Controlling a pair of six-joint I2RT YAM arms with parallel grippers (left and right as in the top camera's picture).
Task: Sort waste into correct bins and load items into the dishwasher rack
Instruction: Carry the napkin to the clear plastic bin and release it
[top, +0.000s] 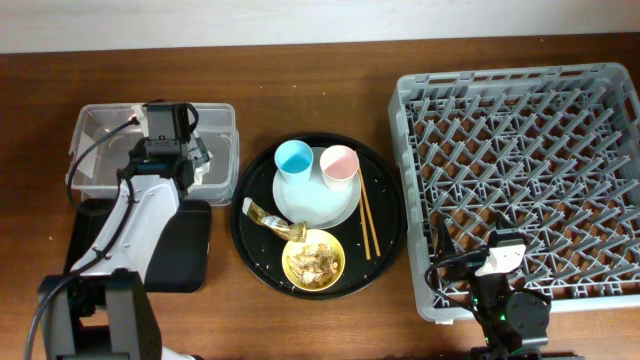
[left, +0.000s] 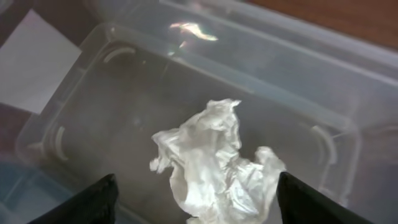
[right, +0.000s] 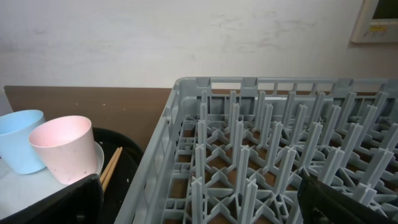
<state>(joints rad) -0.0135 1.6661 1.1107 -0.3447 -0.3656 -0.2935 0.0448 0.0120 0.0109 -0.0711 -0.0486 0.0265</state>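
Tissue (left: 214, 165) in clear tub (left: 112, 112) beneath wide left claw (left: 196, 186); wrapper (top: 265, 214) lies to its right, nearer this arm; right claw (right: 199, 199) wide, empty.

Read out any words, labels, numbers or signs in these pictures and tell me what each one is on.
No text here is readable.
White label at the clear plastic rectangular tub: looks blank, no lettering visible.
Pale panel on the wall, right wrist view: small markings, too blurred to read.
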